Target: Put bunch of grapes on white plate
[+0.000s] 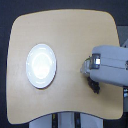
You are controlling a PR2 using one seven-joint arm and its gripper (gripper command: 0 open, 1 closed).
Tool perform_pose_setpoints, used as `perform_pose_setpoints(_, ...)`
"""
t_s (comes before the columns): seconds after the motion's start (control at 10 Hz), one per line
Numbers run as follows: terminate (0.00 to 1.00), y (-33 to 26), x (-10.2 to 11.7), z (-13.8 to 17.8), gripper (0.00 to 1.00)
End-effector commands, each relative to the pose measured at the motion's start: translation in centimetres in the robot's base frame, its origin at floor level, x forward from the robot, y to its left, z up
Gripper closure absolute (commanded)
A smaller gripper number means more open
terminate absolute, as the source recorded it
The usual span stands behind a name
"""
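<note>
The white plate (41, 65) lies flat on the left half of the wooden table, with nothing on it. My arm reaches in from the exterior view's right, and the gripper (86, 70) sits right of centre, well apart from the plate. A small dark shape (93, 85) shows just under the arm's lower edge. It looks like the bunch of grapes, mostly hidden by the arm. The picture is too coarse to show how the jaws stand or whether they touch the dark shape.
The light wooden table (65, 30) has rounded corners and fills most of the view. The bulky grey-white forearm (111, 65) covers the table's right edge. A dark floor surrounds the table.
</note>
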Motion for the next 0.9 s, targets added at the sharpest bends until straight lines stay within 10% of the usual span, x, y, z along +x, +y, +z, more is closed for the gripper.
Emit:
perform_pose_setpoints(0.0, 0.0, 0.3, 0.7, 0.4, 1.0)
perform_pose_setpoints(0.8, 0.0, 0.5, 2.0, 1.9, 1.0)
